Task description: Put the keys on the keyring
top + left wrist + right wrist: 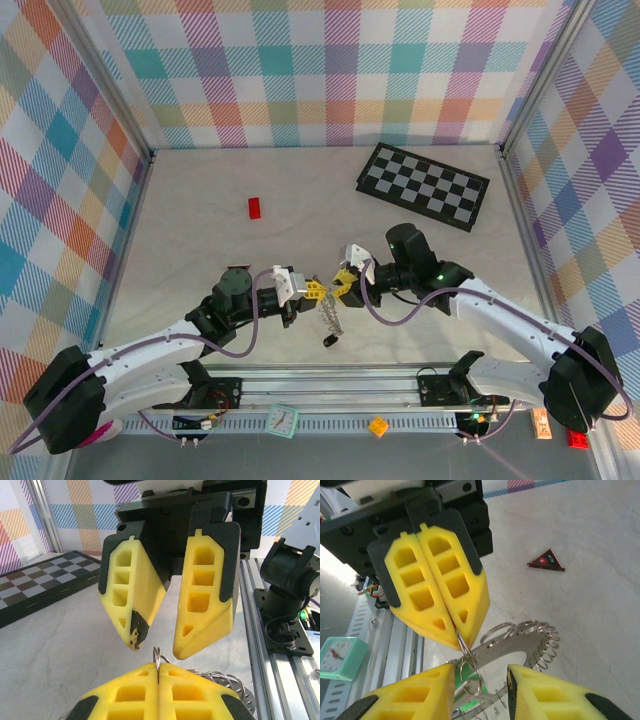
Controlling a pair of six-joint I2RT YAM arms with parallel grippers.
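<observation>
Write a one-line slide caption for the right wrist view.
Left pincer shut on the keyring wire loop, right pincer open just below.

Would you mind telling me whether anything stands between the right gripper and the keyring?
Nothing visible does: the open right gripper faces the keyring directly, its small ring pinched by the shut left gripper.

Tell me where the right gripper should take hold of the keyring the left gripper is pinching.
Grip the keyring on its coiled loop just beside the small ring that the shut left gripper pinches. Bring the open right gripper straight in from the side facing the left one: the loop hangs free below, so a lower hold would likely swing.
</observation>
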